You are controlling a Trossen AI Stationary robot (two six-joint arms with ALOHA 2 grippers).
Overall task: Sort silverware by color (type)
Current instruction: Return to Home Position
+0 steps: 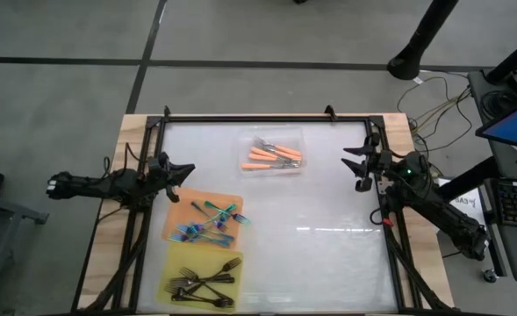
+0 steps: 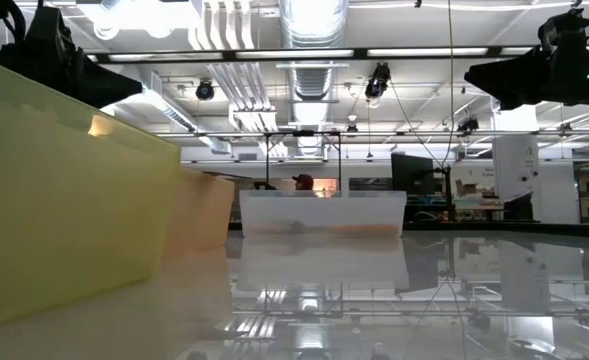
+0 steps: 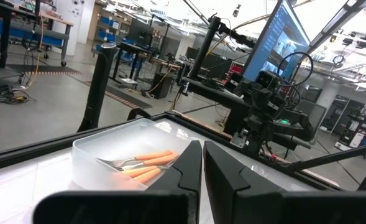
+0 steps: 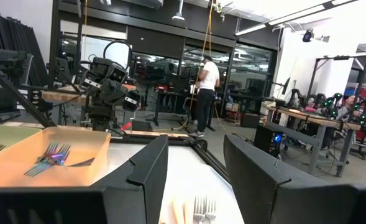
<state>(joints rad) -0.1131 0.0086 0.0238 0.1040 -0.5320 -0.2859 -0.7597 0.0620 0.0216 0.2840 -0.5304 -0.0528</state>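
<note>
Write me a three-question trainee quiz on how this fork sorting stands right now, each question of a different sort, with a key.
1. True or false: the right hand, at the right edge of the table, grips a fork.
2. Fill in: the teal-handled forks lie in the ____ bin.
3. Pick one: the yellow bin holds A) orange-handled forks, B) teal-handled forks, C) all-black forks.

Key
1. False. It is open and empty. The left hand, at the left edge, holds nothing either.
2. Orange: they lie in the orange bin.
3. C.
</note>
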